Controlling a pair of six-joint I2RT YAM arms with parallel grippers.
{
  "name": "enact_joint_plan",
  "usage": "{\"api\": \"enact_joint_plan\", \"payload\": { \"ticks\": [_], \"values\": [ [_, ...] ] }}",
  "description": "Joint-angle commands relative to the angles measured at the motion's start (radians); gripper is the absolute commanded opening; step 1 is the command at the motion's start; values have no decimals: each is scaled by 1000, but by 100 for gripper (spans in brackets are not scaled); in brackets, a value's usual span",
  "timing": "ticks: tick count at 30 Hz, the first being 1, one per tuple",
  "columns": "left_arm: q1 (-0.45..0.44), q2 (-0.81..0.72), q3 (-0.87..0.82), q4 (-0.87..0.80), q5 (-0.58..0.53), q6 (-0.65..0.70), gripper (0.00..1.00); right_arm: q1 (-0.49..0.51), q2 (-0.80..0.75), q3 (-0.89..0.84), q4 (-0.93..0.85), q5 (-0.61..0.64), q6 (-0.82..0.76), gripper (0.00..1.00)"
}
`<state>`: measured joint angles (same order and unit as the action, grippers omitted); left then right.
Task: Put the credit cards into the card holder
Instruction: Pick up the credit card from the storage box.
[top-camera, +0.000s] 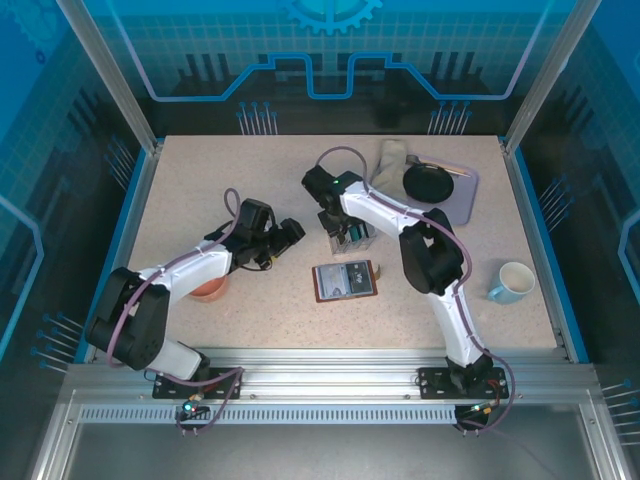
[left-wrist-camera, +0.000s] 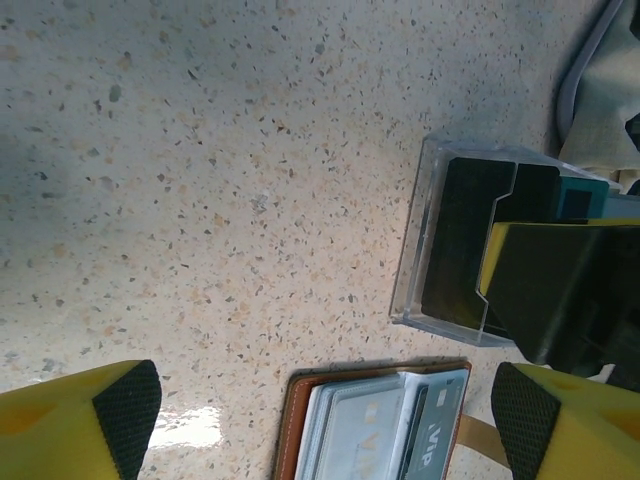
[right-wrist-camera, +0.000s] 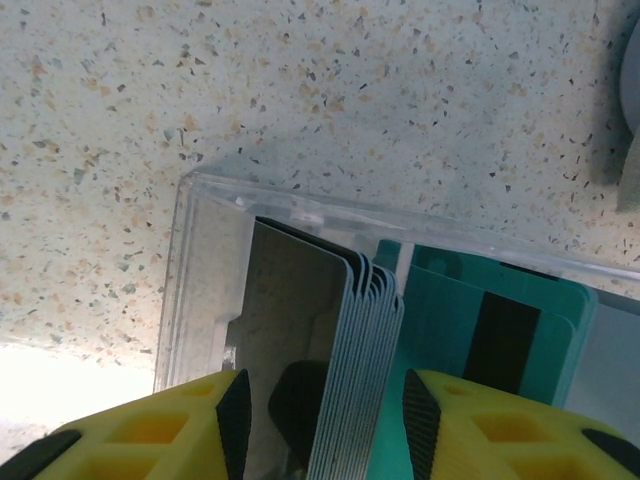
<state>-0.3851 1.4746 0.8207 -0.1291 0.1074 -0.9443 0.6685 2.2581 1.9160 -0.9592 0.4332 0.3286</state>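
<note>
Right end effector (right-wrist-camera: 328, 415) has its jaws half closed, one on each side of the grey cards (right-wrist-camera: 330, 330), which stand upright in a clear box (right-wrist-camera: 215, 250) on the desk (top-camera: 200, 190). We cannot tell if the pads press the stack or only stand beside it. Teal cards (right-wrist-camera: 470, 320) are in the same box, just beside the grey ones. Left end effector (left-wrist-camera: 325, 415) is wide open, holds nothing and hangs near the box. The wallet (top-camera: 345, 281) lies open on the desk, near the box on the side of the arm bases, not touching it.

We think the main risk is taking many cards together, because the grey cards are tightly packed and the jaws are around the whole stack. The box looks light, so it may rise or tip with the cards. The two arms are close and could hit each other.

The right wrist view separates the card edges one by one, which the top view cannot do. The left wrist view shows the wallet pockets, with what look like cards inside.
</note>
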Motion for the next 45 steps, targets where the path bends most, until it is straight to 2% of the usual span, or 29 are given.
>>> {"api": "enact_joint_plan", "payload": {
  "ticks": [1, 7, 29, 31, 40, 45],
  "values": [
    [10, -30, -20, -4, -31, -11, 89, 28, 34, 37, -51, 98, 7, 47],
    [10, -33, -17, -6, -30, -13, 89, 45, 19, 43, -57, 183, -12, 47],
    [10, -25, -10, -14, -27, -16, 89, 44, -23, 24, -49, 198, -31, 29],
    [10, -24, -9, -16, -25, -13, 89, 44, -25, 22, -50, 199, -31, 25],
    [11, -23, -9, -20, -26, -13, 90, 45, -44, 15, -50, 188, -36, 17],
    [9, -23, -8, -26, -23, -11, 90, 39, -89, 16, -62, 105, -17, 14]
  ]
}}
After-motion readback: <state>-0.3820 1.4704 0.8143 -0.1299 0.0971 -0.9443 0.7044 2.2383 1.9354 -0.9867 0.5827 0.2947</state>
